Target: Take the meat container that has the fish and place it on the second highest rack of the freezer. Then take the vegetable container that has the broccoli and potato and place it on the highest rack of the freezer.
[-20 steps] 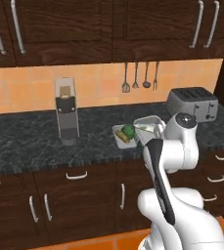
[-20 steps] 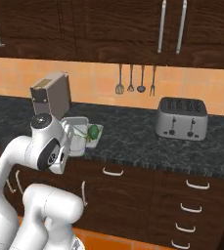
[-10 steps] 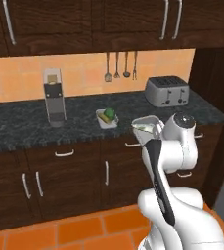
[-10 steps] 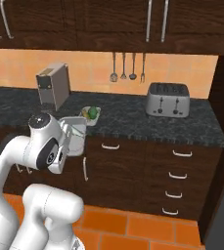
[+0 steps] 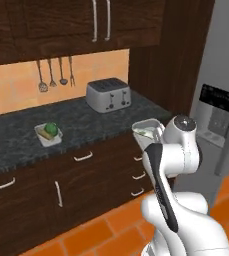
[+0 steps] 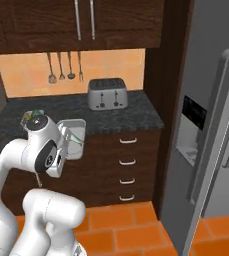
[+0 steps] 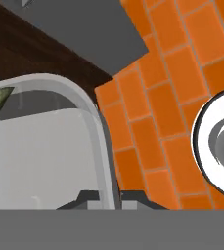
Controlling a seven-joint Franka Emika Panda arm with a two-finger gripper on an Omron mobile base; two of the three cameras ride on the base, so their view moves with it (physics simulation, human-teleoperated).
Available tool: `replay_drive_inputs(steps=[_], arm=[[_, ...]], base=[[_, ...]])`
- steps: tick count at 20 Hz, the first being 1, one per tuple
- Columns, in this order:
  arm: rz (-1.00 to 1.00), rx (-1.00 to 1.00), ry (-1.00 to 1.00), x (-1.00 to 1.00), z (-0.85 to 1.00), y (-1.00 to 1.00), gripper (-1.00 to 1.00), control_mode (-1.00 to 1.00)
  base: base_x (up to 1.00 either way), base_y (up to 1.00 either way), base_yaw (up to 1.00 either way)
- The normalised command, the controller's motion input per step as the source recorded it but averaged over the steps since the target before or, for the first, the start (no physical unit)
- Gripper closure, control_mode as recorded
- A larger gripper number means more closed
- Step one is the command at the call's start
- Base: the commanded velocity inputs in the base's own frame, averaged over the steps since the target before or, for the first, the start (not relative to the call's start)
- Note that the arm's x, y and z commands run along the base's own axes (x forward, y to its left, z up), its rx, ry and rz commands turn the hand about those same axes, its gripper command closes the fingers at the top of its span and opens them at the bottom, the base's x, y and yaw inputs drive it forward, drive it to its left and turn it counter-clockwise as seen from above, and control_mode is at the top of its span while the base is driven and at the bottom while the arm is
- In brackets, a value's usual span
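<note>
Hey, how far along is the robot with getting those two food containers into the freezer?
Early still. Done: one container is off the counter. In hand: the gripper is shut on that container's rim, carrying it in front of the drawers, near the fridge, whose left door stands open. Left: racking it, then fetching the broccoli container, still on the counter, for the highest rack.

Counting as we go: one clear rectangular plastic container (image 5: pixel 147 128) up at the arm, and a second small clear container with green broccoli (image 5: pixel 49 133) sitting on the dark speckled counter (image 5: pixel 86 120). One silver four-slot toaster (image 5: pixel 108 94). Four metal utensils (image 5: pixel 55 74) hanging in a row on the orange tile wall. One tall grey refrigerator (image 6: pixel 211 125). Four curved silver drawer handles (image 6: pixel 128 170) stacked beside it, and two long silver handles (image 6: pixel 84 19) on the dark wood upper cabinets.
</note>
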Motion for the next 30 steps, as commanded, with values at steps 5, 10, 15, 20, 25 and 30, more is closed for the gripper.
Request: replay_drive_inputs(steps=[5, 10, 15, 20, 25, 30], arm=[[0.00, 0.00, 0.00, 0.00, 0.00, 0.00, 1.00, 1.00], [0.00, 0.00, 0.00, 0.00, 0.00, 0.00, 1.00, 1.00], [0.00, 0.00, 0.00, 0.00, 0.00, 0.00, 1.00, 1.00], [0.00, 0.00, 0.00, 0.00, 0.00, 0.00, 1.00, 1.00], [0.00, 0.00, 0.00, 0.00, 0.00, 0.00, 1.00, 1.00], [0.00, 0.00, 0.00, 0.00, 0.00, 0.00, 1.00, 1.00]], base=[[-0.53, -0.18, -0.62], [-0.59, -0.07, -0.60], [-0.57, -0.05, -0.66], [-0.49, -0.01, -0.70], [-0.37, -0.04, -0.70], [0.13, -0.06, -0.54]])
